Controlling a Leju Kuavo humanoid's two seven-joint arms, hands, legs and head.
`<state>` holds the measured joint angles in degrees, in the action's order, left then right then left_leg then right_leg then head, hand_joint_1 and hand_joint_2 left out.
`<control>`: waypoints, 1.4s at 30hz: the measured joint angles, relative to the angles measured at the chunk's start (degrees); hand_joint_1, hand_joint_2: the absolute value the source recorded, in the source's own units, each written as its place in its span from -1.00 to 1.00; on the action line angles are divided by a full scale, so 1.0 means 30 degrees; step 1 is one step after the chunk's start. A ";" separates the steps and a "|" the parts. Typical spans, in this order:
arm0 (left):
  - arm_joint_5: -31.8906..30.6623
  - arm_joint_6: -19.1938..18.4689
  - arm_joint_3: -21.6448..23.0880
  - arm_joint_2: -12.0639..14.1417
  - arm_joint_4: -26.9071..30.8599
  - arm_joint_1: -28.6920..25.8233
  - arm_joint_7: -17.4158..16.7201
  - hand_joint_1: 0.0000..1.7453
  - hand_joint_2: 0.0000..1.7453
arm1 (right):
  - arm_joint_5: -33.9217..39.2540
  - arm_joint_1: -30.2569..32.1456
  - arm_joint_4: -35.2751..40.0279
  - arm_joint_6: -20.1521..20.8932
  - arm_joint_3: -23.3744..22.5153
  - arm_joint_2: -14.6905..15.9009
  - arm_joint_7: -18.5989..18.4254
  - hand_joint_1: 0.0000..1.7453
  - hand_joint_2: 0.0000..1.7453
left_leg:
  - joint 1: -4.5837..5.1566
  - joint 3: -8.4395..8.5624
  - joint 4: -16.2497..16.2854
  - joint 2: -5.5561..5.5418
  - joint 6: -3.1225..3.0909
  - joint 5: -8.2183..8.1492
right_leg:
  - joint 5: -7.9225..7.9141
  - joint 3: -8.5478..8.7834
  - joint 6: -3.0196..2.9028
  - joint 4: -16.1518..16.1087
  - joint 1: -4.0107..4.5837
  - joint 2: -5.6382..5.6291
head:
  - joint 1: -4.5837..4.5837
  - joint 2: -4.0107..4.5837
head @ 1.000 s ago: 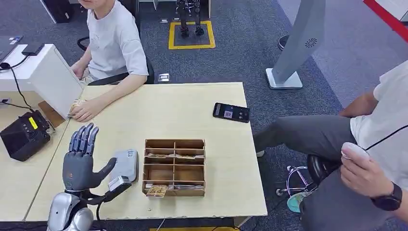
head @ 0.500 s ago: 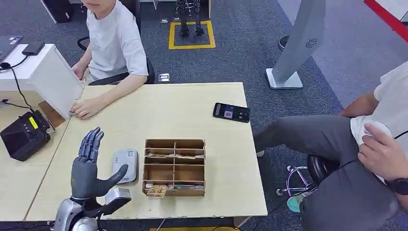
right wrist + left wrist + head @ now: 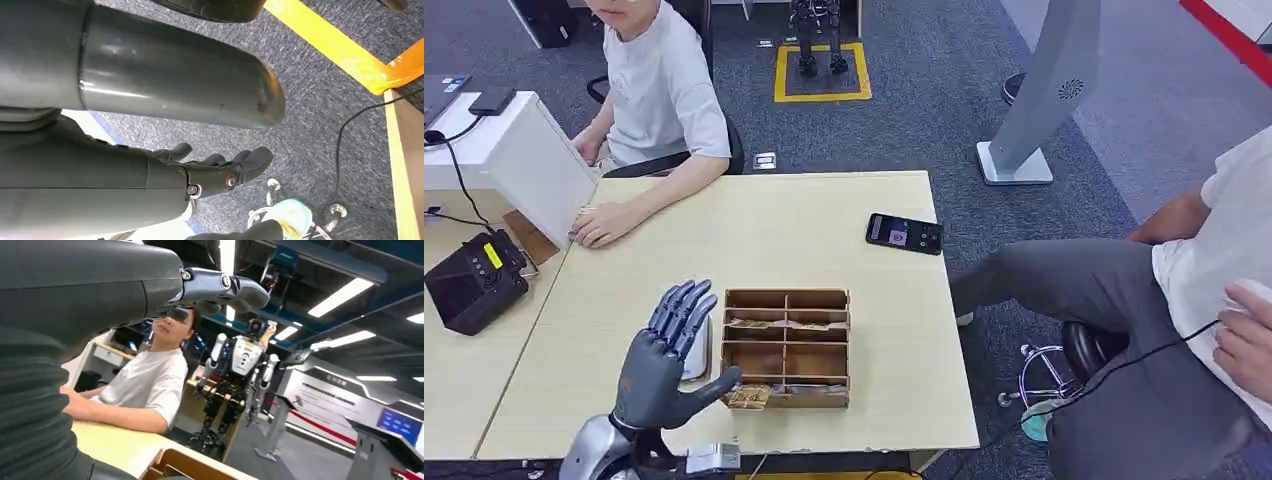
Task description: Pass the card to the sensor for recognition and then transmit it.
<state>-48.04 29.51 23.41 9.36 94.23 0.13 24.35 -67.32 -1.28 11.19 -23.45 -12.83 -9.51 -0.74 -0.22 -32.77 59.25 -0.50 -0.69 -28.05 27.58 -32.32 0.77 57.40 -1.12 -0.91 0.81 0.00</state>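
Observation:
My left hand (image 3: 667,357) hovers open, fingers spread and nothing in it, just left of the wooden divider box (image 3: 787,348). It covers most of the grey sensor pad (image 3: 699,358), of which a pale sliver shows beside the box. Cards lie in the box: one in the front left compartment (image 3: 749,397), others in the middle row (image 3: 809,325). In the left wrist view the hand's fingers (image 3: 220,286) stretch out above the box's rim (image 3: 180,466). My right hand (image 3: 220,172) hangs empty over the carpet, fingers loosely extended.
A person sits at the far left with a hand (image 3: 604,225) resting on the table beside a white box (image 3: 534,160). A black device (image 3: 472,282) stands on the side table. A phone (image 3: 904,233) lies at the right. Another person (image 3: 1214,290) sits to the right.
My left hand has swung right and nearer, from left of the sensor pad to over it, beside the box. The person on the right has shifted a hand.

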 joint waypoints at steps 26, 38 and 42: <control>0.0989 0.2026 -0.2165 0.3118 0.4298 -0.6870 0.0553 -1.00 1.00 | 0.0641 0.0226 0.0000 -0.0320 -0.1034 0.0022 0.0473 -1.00 -1.00 | -0.0002 -0.0007 -0.0006 0.0016 0.0007 -0.0023 | 0.0022 -0.0001 -0.0003 0.0000 0.0000 0.0004 | 0.0000 0.0000; -0.3629 0.2135 -0.1539 0.3110 -0.0497 -0.2893 -0.0510 -1.00 1.00 | 0.0648 -0.1894 0.0532 0.1166 -0.0925 -0.1559 -0.2703 -1.00 -1.00 | -0.0026 -0.0026 -0.0010 -0.0060 0.0024 0.0091 | -0.0063 0.0001 -0.0048 0.0008 0.0017 0.0084 | 0.0014 0.0000; -0.4102 0.1821 -0.0786 0.2965 -0.1451 -0.1731 -0.0350 -1.00 1.00 | 0.0780 -0.1902 0.0612 0.1253 -0.0889 -0.1588 -0.2550 -1.00 -1.00 | -0.0001 -0.0035 -0.0003 -0.0060 0.0015 0.0098 | -0.0079 -0.0010 -0.0025 0.0007 -0.0002 0.0080 | 0.0022 0.0000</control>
<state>-60.35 34.97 21.05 18.25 89.87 -5.06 23.30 -64.98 -6.98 13.03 -19.69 -15.50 -14.27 -8.39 -0.22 -32.87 59.24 -0.69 -0.65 -27.76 27.34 -32.35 0.69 57.42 -1.12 -0.67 0.87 0.00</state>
